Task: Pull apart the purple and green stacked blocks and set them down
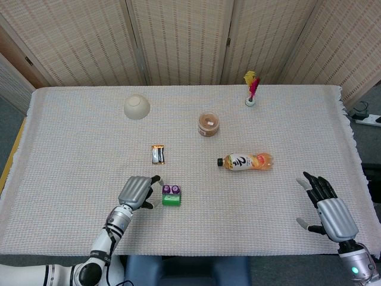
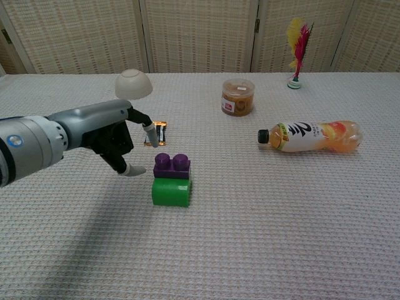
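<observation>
A purple block (image 2: 172,165) sits stacked on a green block (image 2: 170,192) near the table's front middle; in the head view the purple block (image 1: 171,189) tops the green block (image 1: 171,200). My left hand (image 2: 115,140) hovers just left of the stack with its fingers apart, holding nothing; the head view shows the left hand (image 1: 137,192) a small gap away from the blocks. My right hand (image 1: 328,209) is far off at the front right, fingers spread and empty, and is outside the chest view.
A snack packet (image 1: 158,154) lies just behind the stack. An orange drink bottle (image 1: 246,161) lies on its side to the right. Further back stand a brown jar (image 1: 208,124), an upturned white bowl (image 1: 137,107) and a feathered shuttlecock (image 1: 252,88).
</observation>
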### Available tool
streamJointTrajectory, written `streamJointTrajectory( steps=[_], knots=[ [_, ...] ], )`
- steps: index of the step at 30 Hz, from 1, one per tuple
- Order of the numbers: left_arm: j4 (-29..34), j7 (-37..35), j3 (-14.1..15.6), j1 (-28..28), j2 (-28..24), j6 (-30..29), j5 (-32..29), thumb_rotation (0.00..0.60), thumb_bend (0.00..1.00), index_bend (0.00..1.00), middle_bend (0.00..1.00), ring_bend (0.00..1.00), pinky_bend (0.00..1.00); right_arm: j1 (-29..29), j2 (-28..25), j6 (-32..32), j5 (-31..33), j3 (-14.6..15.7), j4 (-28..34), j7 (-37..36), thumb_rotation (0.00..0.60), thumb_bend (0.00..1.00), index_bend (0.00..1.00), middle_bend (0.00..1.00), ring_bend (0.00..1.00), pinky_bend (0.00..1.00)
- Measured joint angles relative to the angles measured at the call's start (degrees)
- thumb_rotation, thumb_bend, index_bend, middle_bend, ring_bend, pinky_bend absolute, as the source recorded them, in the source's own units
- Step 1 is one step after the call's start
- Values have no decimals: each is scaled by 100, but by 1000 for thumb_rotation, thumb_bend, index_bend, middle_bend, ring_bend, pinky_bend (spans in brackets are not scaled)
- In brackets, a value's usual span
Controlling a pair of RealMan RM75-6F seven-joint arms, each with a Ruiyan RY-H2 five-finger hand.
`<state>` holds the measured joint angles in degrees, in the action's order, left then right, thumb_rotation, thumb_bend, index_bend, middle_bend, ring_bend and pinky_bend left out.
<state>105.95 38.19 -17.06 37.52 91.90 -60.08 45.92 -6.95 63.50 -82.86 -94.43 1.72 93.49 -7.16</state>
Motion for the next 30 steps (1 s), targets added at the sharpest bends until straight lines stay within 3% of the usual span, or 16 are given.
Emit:
streamJointTrajectory(
  steps=[17, 30],
  knots=[
    [-831, -318, 18, 747, 704, -9, -553, 600, 316, 385, 1000, 960, 1000, -46, -74, 92, 59, -17, -4, -166, 600, 239, 0, 0, 0, 0],
    [-1240, -519, 133, 956, 808, 58, -727, 600, 316, 401, 1000, 970, 1000, -51, -82, 92, 64, -25, -7, -182, 600, 239, 0, 0, 0, 0]
  ],
)
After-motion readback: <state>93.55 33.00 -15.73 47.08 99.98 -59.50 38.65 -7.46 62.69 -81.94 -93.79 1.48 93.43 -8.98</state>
